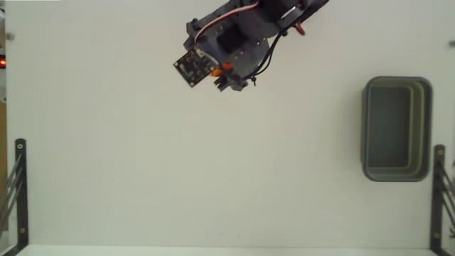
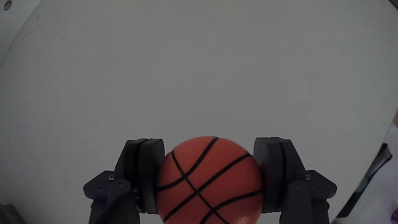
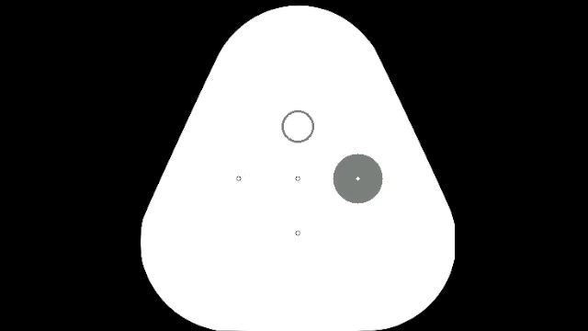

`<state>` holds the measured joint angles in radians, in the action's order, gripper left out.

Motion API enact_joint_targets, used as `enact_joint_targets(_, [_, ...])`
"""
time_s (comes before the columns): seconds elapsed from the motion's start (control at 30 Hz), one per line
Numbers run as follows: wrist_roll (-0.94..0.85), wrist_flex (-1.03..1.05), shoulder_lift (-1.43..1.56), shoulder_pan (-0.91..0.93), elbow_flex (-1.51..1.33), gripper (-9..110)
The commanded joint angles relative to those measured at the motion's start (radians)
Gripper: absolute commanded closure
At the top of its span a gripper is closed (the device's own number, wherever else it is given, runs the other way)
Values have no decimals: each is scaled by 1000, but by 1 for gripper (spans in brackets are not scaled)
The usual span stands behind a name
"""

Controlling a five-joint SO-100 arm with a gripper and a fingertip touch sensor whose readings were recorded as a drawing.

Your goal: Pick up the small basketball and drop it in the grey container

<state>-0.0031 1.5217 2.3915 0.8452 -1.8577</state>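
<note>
1. Fixed view: the arm (image 1: 234, 39) came in from the top edge, near the middle, above the white table (image 1: 213, 163). A small circuit board (image 1: 190, 66) with a camera sat on its lower-left end, w/ a bit of orange just beside it. The gripper itself was hidden under the arm body here, so I could not tell the jaws from this view.
2. Fixed view, surroundings: the grey container (image 1: 397, 128) stood at the right side, well apart from the arm, long side running top to bottom. Nothing was seen inside it. Black metal brackets stood at the left (image 1: 20, 192) and right (image 1: 438, 195) lower corners of the table. No obj. lay between arm and container.
3. Wrist view: the gripper (image 2: 208, 180) was at the bottom edge. Its two dark fingers (image 2: 142, 177) pressed the small basketball (image 2: 208, 180) from both sides, jaws closed on the ball approx. as wide as the ball itself. The ball covered the lower-middle part; behind it only plain table surface, w/ a dark edge at the far right.
</note>
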Motion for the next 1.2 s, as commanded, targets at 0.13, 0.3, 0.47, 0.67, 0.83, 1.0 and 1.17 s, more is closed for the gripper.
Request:
enact_joint_targets(0.13, [3,51,-22,3,112,19])
enact_joint_targets(0.3, [3,56,-27,3,121,19])
enact_joint_targets(0.47, [3,56,-27,3,121,19])
enact_joint_targets(0.67, [3,55,-32,-8,126,19])
enact_joint_targets(0.83, [3,52,-50,-44,140,19])
enact_joint_targets(1.0, [3,45,-81,-106,164,19])
enact_joint_targets(1.17, [3,37,-119,-183,194,19])
